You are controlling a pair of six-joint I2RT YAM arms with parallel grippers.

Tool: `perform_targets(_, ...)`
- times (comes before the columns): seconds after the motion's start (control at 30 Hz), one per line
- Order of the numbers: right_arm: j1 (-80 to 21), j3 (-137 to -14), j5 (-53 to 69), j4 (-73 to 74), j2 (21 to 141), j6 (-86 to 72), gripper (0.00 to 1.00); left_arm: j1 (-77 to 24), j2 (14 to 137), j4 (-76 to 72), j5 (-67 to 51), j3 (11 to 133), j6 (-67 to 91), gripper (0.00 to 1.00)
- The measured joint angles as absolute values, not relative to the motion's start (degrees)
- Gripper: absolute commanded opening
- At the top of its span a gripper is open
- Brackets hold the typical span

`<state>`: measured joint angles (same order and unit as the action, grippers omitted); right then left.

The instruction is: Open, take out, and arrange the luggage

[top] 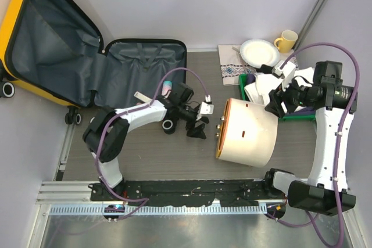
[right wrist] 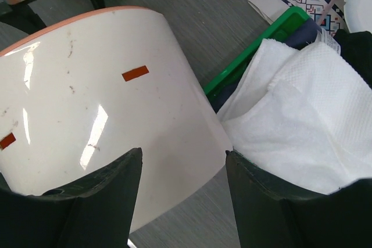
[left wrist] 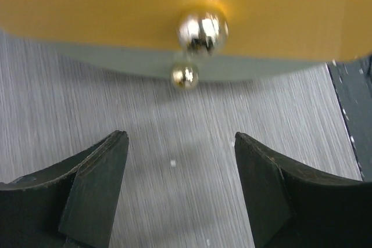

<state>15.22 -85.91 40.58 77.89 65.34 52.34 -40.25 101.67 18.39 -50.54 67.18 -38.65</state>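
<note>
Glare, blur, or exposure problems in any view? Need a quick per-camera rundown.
Left wrist: soft focus throughout, with hot specular spots on the gold knob. Right wrist: sharp, but glare streaks run across the cream cylinder. Top external: even light, soft shadows, no blur; the luggage lining is well exposed.

The cream cylinder [left wrist: 116, 4] walls off the left claw [left wrist: 180, 143] ahead; only bare tabletop [left wrist: 174, 120] lies between them.

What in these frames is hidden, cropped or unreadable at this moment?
Top view: the luggage is cut off at the left frame edge.
Right wrist view: white cloth covers most of what the green tray holds.
Left wrist view: the cylinder is blurred and mostly cropped.
</note>
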Motion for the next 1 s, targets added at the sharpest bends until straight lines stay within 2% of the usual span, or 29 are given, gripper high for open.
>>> perform_targets(0.27, 7.8, -84.9, 37.7, 77.7, 65.2, 53.9, 0.64, -42.7, 109.1, -1.9, -51.8, 67.2, -24.0, 0.75)
perform_targets(0.4, 3.9, -81.8, 36.3, 77.6, 63.5, 53.9, 0.63, -42.9, 110.0, -4.9, -53.3, 66.9, -22.9, 0.73)
perform_targets(0.67, 3.0, -79.8, 35.6, 74.8, 61.7, 55.1, 0.61, -44.7, 110.0, -6.0, -56.1, 65.4, -22.9, 0.64)
perform_targets(0.77, 3.0, -78.7, 35.0, 72.8, 61.0, 56.3, 0.61, -45.2, 110.0, -6.5, -56.1, 64.0, -22.5, 0.56)
perform_targets(0.8, 3.0, -78.3, 34.7, 72.2, 60.8, 56.7, 0.61, -45.3, 110.0, -6.9, -56.1, 63.5, -22.2, 0.5)
perform_targets(1.0, 3.0, -77.4, 32.6, 70.2, 60.0, 57.3, 0.61, -45.3, 110.0, -10.7, -54.9, 61.7, -19.4, 0.4)
